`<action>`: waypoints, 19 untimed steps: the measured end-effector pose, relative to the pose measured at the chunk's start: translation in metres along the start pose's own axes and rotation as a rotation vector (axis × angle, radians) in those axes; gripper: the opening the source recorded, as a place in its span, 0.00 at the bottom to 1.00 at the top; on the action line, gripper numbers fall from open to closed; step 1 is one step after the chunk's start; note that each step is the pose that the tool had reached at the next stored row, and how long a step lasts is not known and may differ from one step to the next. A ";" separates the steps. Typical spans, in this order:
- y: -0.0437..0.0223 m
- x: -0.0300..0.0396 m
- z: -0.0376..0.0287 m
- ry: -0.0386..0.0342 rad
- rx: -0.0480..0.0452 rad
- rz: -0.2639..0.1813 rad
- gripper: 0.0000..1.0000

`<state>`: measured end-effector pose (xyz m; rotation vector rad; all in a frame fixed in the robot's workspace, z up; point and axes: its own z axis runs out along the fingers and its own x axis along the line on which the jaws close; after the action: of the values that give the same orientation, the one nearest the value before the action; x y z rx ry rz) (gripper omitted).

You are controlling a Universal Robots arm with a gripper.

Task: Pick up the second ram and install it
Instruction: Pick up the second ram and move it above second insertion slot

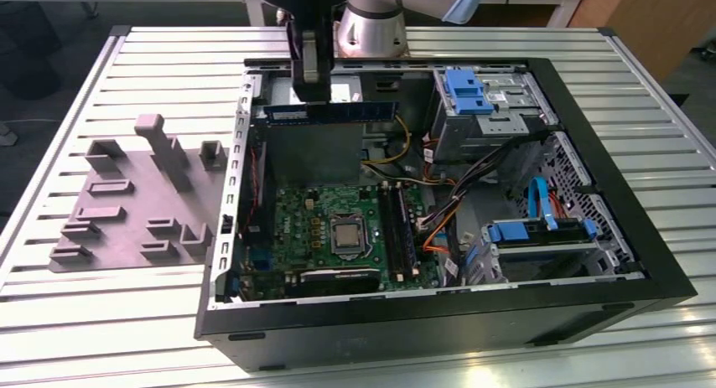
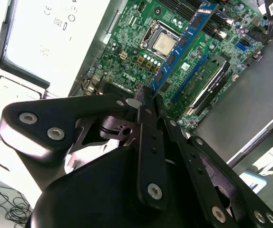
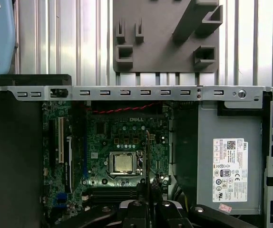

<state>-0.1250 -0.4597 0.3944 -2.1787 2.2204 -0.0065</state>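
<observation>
The second ram (image 1: 331, 111) is a thin blue-green stick that hangs level above the back of the open computer case (image 1: 626, 229). My gripper (image 1: 312, 93) is shut on it near its middle, a little left of the exterior view's centre. In the second wrist view the ram (image 2: 181, 45) runs out from the gripper (image 2: 146, 97) over the green motherboard (image 2: 141, 61). The first wrist view has the ram (image 3: 146, 156) edge-on as a thin dark line above the gripper (image 3: 147, 205). The black memory sockets (image 1: 398, 225) lie on the motherboard (image 1: 308, 220), well below the stick.
A grey moulded tray (image 1: 129, 199) with raised blocks sits on the slatted table at the exterior view's left. Inside the case are a processor socket (image 1: 345, 235), bundled cables (image 1: 442, 225), blue drive brackets (image 1: 470, 90) and a grey power supply (image 3: 229, 156).
</observation>
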 end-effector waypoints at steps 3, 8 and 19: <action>-0.0017 0.0000 0.0000 0.0000 0.0000 0.000 0.14; -0.0045 -0.0001 0.0001 0.0000 0.0000 0.000 0.14; -0.0092 -0.0002 0.0002 0.0000 0.0000 0.000 0.14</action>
<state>-0.1158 -0.4597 0.3944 -2.1787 2.2204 -0.0065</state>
